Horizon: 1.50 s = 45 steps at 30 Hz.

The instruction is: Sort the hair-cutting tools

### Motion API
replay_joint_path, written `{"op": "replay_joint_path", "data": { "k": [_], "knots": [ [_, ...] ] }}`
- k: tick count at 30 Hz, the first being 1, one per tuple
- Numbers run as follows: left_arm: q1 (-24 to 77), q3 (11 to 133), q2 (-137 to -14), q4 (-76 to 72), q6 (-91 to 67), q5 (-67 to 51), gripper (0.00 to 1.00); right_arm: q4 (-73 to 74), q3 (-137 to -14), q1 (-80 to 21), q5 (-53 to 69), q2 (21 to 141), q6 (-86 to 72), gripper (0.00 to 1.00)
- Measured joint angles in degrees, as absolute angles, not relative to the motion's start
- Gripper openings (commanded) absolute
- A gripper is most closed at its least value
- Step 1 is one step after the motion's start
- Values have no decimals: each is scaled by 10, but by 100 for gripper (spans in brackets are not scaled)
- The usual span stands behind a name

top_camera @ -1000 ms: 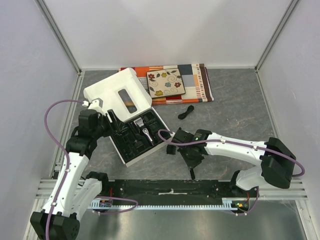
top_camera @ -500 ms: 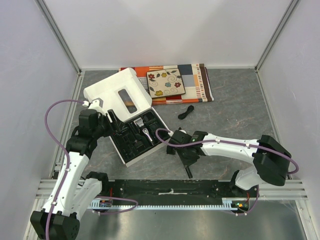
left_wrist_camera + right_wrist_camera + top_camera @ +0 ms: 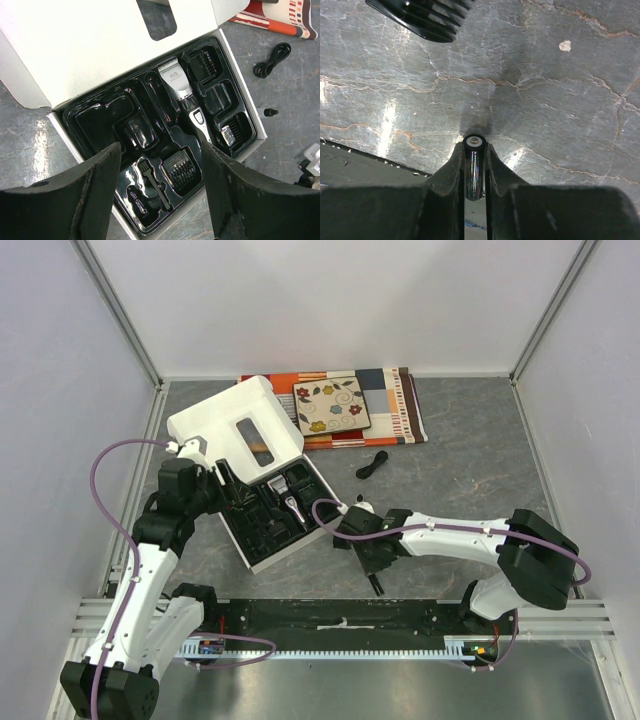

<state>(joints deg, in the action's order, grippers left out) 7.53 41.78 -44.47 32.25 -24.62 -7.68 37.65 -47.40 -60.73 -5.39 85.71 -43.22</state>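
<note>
The right tool (image 3: pixel 474 148) grasps a small black cylinder (image 3: pixel 474 175), bottom centre of its wrist frame, near the tabletop (image 3: pixel 545 75). Set it down and let go; the left tool (image 3: pixel 160 147) is released.

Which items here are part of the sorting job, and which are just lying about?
Job: clipper, cord, comb guard, cylinder in the right gripper.
Lying about: flowered tile, striped cloth.

Bare table (image 3: pixel 480 470) right of coiled cord (image 3: pixel 373 463), comb guard (image 3: pixel 427 17) ahead of cylinder (image 3: pixel 474 167) in right pincer (image 3: pixel 475 150), box lid (image 3: pixel 235 425) raised
</note>
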Motion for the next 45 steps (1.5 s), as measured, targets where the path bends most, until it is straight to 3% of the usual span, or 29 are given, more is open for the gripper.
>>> {"op": "replay_joint_path", "data": {
  "k": [4, 14, 22, 24, 28, 31, 38, 45],
  "knots": [
    [75, 418, -445, 322, -246, -77, 71, 371, -473, -619, -67, 857, -440, 0],
    [79, 418, -445, 322, -246, -77, 71, 362, -473, -664, -114, 861, -466, 26],
    [79, 418, -445, 322, -246, -77, 71, 357, -475, -682, -135, 880, -485, 35],
    [79, 418, -445, 322, -246, -77, 71, 356, -477, -686, -137, 882, -488, 35],
    [79, 418, -445, 322, -246, -77, 71, 354, -477, -695, -145, 882, -498, 18],
    [79, 418, -445, 322, -246, -77, 71, 356, -477, -700, -154, 882, -504, 11],
    [80, 418, -445, 322, -246, -77, 71, 391, -503, -708, -170, 889, -505, 13],
    [80, 418, -445, 322, -246, -77, 70, 444, -688, -710, -200, 929, -463, 14]
  ]
}}
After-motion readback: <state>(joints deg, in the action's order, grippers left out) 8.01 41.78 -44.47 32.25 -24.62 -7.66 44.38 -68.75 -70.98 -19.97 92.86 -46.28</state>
